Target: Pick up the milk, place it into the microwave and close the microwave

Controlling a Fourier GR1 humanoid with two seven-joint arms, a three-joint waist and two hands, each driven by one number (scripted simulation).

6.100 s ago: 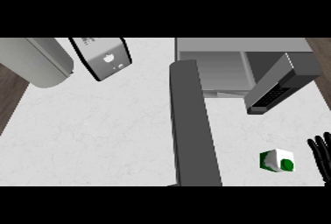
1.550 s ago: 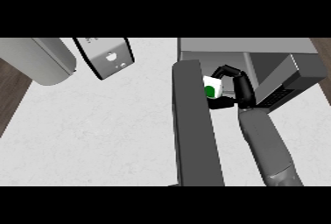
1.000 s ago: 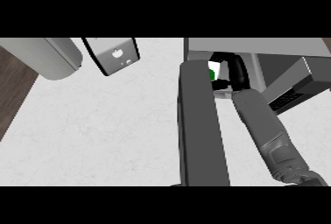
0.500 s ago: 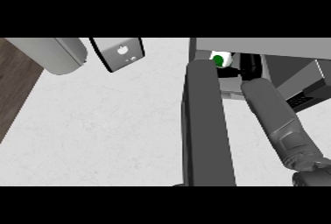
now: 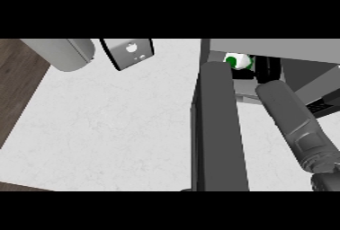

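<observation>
The milk [image 5: 238, 61] is a small white carton with a green mark, sitting just inside the microwave's [image 5: 279, 46] opening at the top right. My right hand [image 5: 264, 68] is black and reaches into that cavity right beside the carton, fingers curled against it and partly hidden under the microwave's top. Its grey forearm [image 5: 292, 121] runs up from the lower right. The microwave's door [image 5: 218, 130] stands open as a long dark slab left of the forearm. My left hand does not show.
A grey rounded appliance [image 5: 63, 53] and a dark-framed grey panel [image 5: 129, 51] stand at the back left. The white counter [image 5: 106, 126] spreads left of the door, with wooden floor [image 5: 15, 90] beyond its left edge.
My right arm has stretched forward, carrying the milk from the counter into the microwave. The whole view has shifted, so the door and the counter's things sit further right.
</observation>
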